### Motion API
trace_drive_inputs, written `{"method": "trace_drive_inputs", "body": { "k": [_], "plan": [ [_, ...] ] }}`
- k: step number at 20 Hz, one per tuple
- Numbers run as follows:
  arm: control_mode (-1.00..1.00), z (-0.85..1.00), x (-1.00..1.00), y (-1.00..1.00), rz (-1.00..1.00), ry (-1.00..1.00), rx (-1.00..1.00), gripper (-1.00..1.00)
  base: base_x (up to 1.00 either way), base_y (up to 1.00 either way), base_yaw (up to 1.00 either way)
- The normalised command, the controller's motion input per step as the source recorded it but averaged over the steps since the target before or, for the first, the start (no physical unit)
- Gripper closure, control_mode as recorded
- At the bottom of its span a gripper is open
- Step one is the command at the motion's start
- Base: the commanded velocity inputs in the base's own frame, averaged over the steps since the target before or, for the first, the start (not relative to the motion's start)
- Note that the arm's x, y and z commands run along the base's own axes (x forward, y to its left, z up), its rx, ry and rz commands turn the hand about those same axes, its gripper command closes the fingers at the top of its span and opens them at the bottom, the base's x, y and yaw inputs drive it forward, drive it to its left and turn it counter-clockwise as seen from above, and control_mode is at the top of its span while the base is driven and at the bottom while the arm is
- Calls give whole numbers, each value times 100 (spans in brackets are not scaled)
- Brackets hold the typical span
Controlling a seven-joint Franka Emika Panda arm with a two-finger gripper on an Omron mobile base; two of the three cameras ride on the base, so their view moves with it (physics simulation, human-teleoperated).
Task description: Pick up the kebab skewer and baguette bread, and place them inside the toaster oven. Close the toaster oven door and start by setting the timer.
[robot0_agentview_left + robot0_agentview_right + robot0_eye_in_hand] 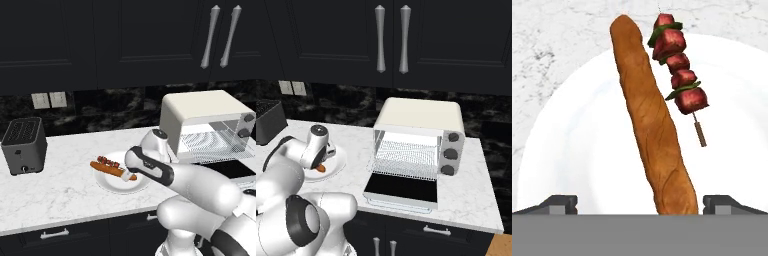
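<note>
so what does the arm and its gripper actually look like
The arm is glossy white, built of rounded, bulbous segments joined by dark grey to black bands at the joints, with a dark-capped round joint near the wrist. No cables or markings show. The gripper has two small dark grey, blocky fingertips.

Bench: white marble bench [60,190] in front of me.
Backsplash: dark veined stone [115,112], two pale outlets [49,100] on it.
Cabinets: black uppers [331,40] with silver handles [380,39]; black drawers [55,234] below.
Floor: wood patch [501,246].
</note>
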Motion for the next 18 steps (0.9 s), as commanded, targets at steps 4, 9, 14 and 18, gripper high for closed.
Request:
{"method": "trace_drive_inputs", "body": {
  "k": [4, 9, 14, 18],
  "plan": [
    [-100, -12, 16, 0, 0, 0, 8, -100, 0, 0, 0],
    [-100, -13, 27, 0, 0, 0, 4, -100, 0, 0, 0],
    [-100, -18, 36, 5, 0, 0, 1, -100, 0, 0, 0],
    [-100, -25, 8, 17, 0, 0, 0, -100, 0, 0, 0]
  ]
}}
